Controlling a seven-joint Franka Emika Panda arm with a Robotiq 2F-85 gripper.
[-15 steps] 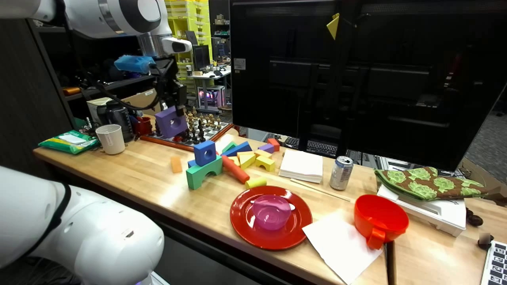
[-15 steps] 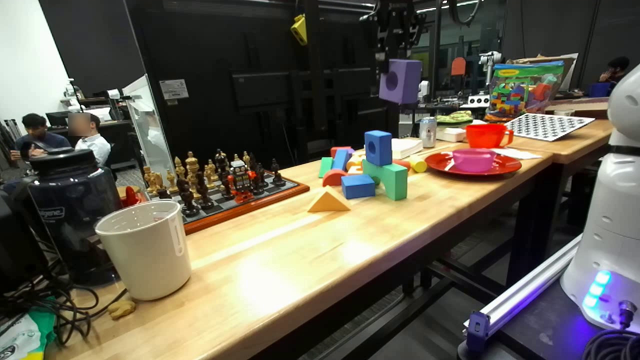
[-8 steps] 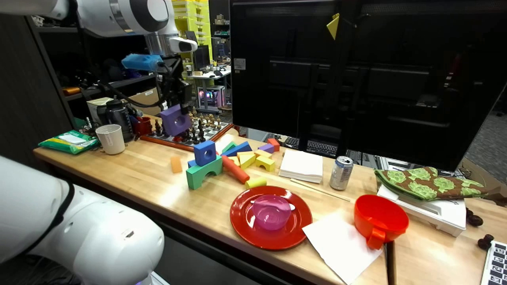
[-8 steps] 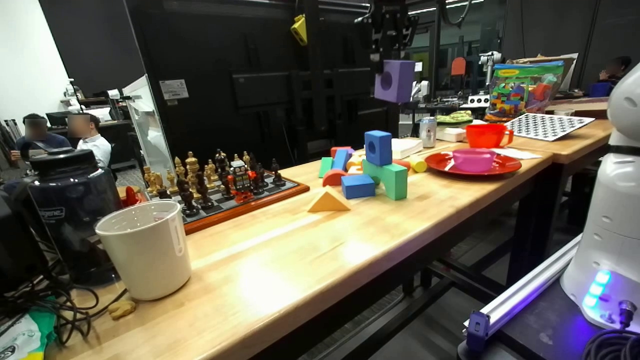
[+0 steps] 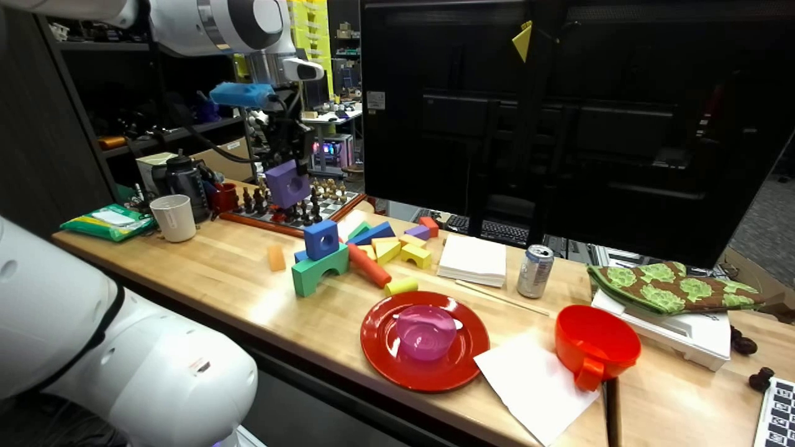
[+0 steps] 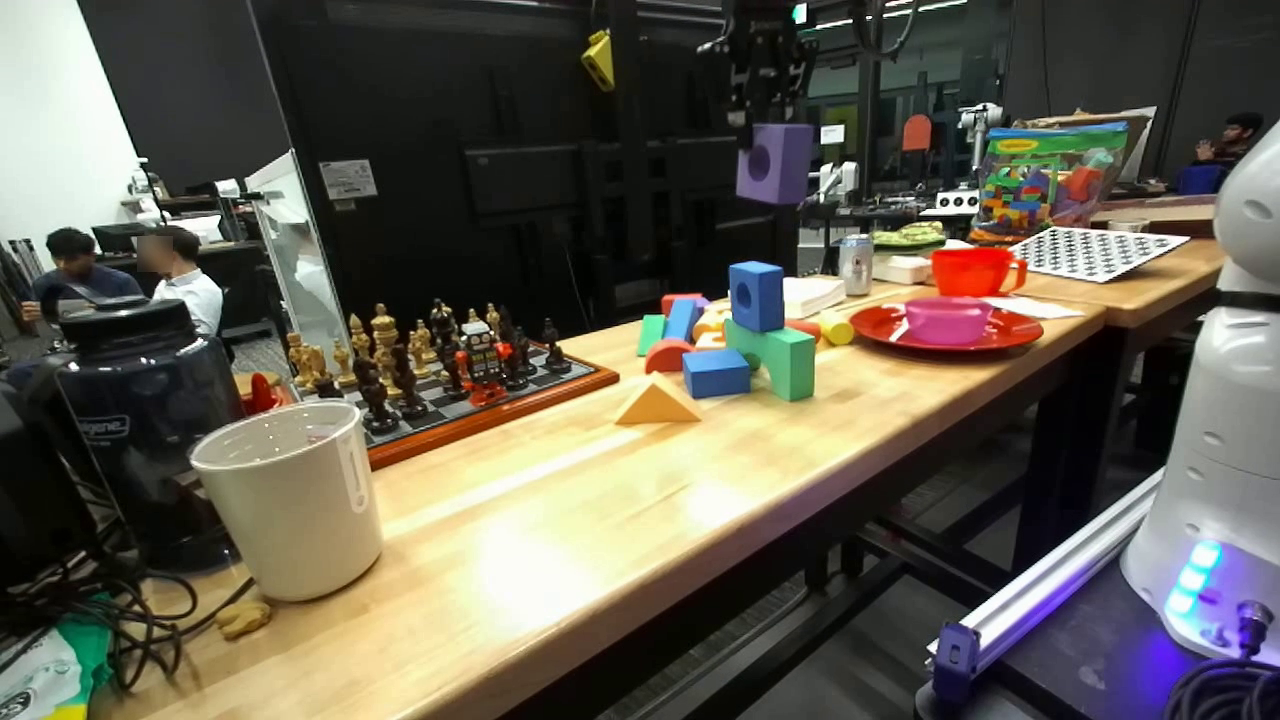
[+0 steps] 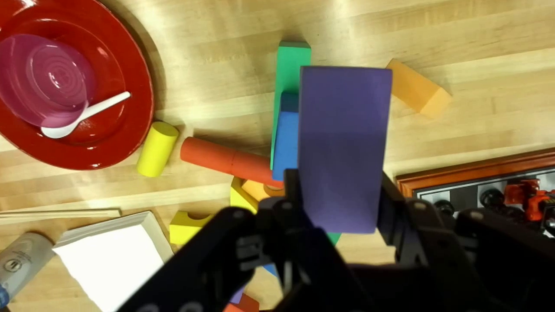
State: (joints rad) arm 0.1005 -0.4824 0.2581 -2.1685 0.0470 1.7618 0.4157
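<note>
Gripper (image 7: 339, 178), jaws clamped on a purple block (image 7: 344, 143) held aloft, has drawn closer within a second to the blue block (image 5: 313, 244) topping a green arch (image 5: 310, 270), at 5 o'clock in an exterior view, trimming the sideways gap.

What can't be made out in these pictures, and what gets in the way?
Wrist view: right part of the upper blue block and of the green arch, behind the purple block gripped by the hand.
Wrist view: the rest of the red plate, cut off by the left and top edges.
An exterior view: most of the lower blue block, behind the green arch.
Both exterior views: print on the can, too small.
</note>
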